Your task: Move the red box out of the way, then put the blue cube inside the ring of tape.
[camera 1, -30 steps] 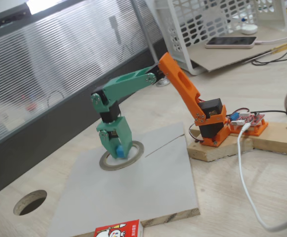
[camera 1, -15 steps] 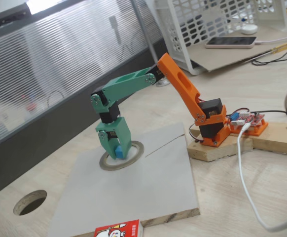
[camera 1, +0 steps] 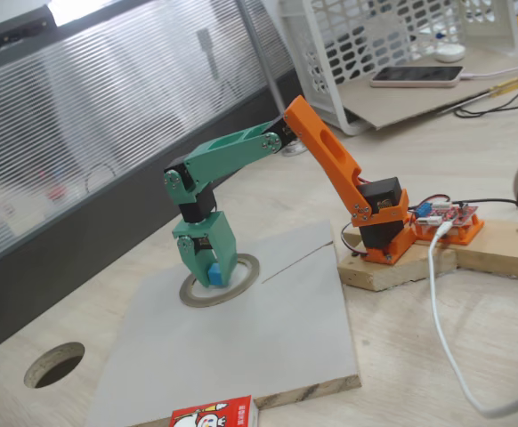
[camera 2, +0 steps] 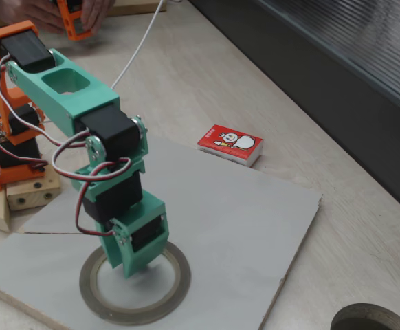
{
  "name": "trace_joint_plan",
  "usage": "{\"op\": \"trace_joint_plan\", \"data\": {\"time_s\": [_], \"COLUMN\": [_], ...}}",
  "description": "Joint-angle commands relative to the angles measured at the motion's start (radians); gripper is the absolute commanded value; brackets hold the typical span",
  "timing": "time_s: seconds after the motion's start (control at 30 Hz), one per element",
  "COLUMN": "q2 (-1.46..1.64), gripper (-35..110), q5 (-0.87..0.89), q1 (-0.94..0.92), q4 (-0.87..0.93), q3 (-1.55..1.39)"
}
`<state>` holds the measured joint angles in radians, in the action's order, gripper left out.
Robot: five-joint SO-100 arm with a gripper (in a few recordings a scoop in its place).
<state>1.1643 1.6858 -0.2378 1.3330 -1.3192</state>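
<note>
Nothing has visibly moved in the last half second: the green fingers [camera 1: 211, 272] hang inside the one ring of tape [camera 1: 221, 281], pinching the single blue cube [camera 1: 215, 271]. The ring is thin, flat and grey-tan on a smooth grey board [camera 1: 277, 338]. One red box [camera 2: 230, 144] lies apart on the desk [camera 2: 207, 75] beyond the board's edge.

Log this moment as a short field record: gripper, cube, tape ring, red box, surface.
gripper: green gripper lowered into the ring's opening, shut on the blue cube
blue cube: blue cube held between the fingers, low over the ring's opening; contact with the board cannot be told
ring of tape: ring of tape flat on the grey board, around the gripper tip
red box: red box lying off the board beside its edge, apart from the ring
surface: grey board on a wooden table
</note>
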Motion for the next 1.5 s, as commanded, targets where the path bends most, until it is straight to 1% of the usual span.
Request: {"op": "trace_joint_plan", "data": {"time_s": [0.0,0.13,0.27,0.5,0.77,0.97,1.03,1.1,1.37,1.47], "q2": [0.018,0.018,0.018,0.032,0.212,0.291,0.311,0.341,0.388,0.390], "gripper": [17,27,32,32,32,31,31,31,31,31], "q5": [0.023,0.023,0.023,0.023,0.023,0.021,0.020,0.018,0.020,0.020], "q1": [-0.020,-0.020,-0.020,-0.020,-0.020,-0.018,-0.017,-0.014,-0.006,-0.005], "q4": [0.005,0.006,0.006,0.006,0.005,0.020,0.066,0.152,0.612,0.693], "q3": [0.020,0.018,0.018,0.020,0.018,0.006,0.006,0.006,0.014,0.006]}}
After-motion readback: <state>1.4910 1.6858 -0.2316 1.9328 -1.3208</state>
